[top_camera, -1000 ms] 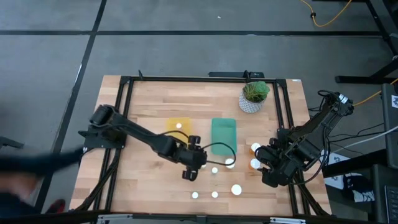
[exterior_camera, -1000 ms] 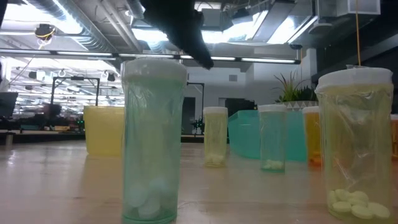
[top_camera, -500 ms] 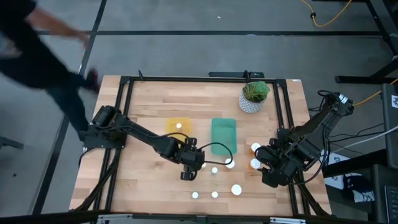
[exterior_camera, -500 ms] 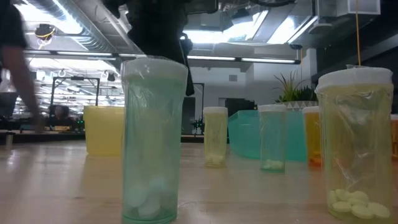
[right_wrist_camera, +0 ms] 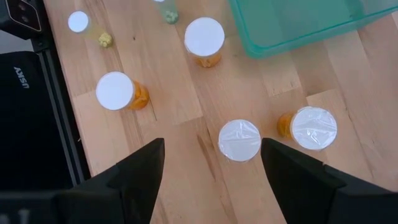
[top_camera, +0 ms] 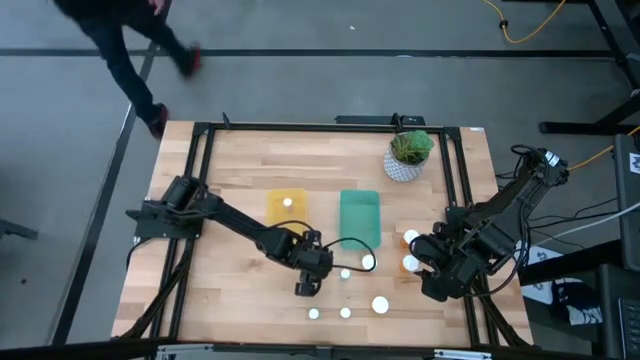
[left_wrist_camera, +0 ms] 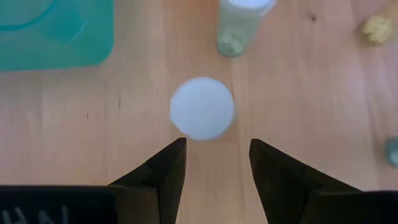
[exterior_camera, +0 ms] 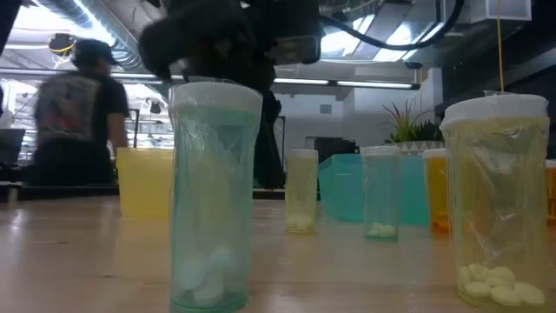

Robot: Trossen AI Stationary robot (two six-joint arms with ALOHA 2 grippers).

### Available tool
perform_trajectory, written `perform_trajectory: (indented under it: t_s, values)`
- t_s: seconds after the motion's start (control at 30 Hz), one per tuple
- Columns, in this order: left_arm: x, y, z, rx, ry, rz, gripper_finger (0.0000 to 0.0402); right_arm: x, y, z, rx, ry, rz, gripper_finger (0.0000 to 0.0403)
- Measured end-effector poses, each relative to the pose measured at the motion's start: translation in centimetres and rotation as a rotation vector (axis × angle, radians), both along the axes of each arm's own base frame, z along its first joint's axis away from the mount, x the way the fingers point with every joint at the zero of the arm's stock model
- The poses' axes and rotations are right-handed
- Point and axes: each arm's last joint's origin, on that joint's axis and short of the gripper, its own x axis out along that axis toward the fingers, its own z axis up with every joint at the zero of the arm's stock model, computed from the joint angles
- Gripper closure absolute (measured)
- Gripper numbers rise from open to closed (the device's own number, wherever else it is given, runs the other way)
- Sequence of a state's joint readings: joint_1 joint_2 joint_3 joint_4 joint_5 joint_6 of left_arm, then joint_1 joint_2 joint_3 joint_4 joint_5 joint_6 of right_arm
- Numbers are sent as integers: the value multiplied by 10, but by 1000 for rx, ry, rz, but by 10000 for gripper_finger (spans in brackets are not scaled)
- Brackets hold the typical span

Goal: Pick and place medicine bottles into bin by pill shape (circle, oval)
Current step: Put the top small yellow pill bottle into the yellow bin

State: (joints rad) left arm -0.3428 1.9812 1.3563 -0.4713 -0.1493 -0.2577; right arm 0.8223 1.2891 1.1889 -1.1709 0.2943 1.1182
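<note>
My left gripper (top_camera: 308, 280) is open and points down over the table's near middle. In the left wrist view its fingers (left_wrist_camera: 214, 165) stand just short of a bottle's white cap (left_wrist_camera: 202, 116), touching nothing. In the low view it hangs behind the near green-tinted bottle (exterior_camera: 213, 191). More white-capped bottles stand upright around it (top_camera: 345, 273) (top_camera: 368, 262) (top_camera: 380, 304). The yellow bin (top_camera: 287, 210) holds one bottle (top_camera: 287, 203). The green bin (top_camera: 360, 217) lies beside it. My right gripper (top_camera: 436, 277) waits open at the right over orange bottles (right_wrist_camera: 314, 127) (right_wrist_camera: 115, 91).
A white pot with a green plant (top_camera: 408, 153) stands at the far right. Black frame rails (top_camera: 195, 180) run along the table's sides. A person (exterior_camera: 74, 113) walks in the room beyond the table's far left corner. Bare wood shows at the near left (top_camera: 230, 300).
My left gripper has come down toward the table and a little toward the near edge, its fingers still open. The person has walked from the table's left side around past its far left corner. The bottles have not moved.
</note>
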Motion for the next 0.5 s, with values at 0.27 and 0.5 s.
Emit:
perform_trajectory:
  t_s: [0.27, 0.5]
  values:
    - [5, 0, 3, 4, -65, 6, 232, 0, 0, 0, 0, 0, 0, 134]
    - [10, -2, 7, -5, -129, -14, 232, 0, 0, 0, 0, 0, 0, 134]
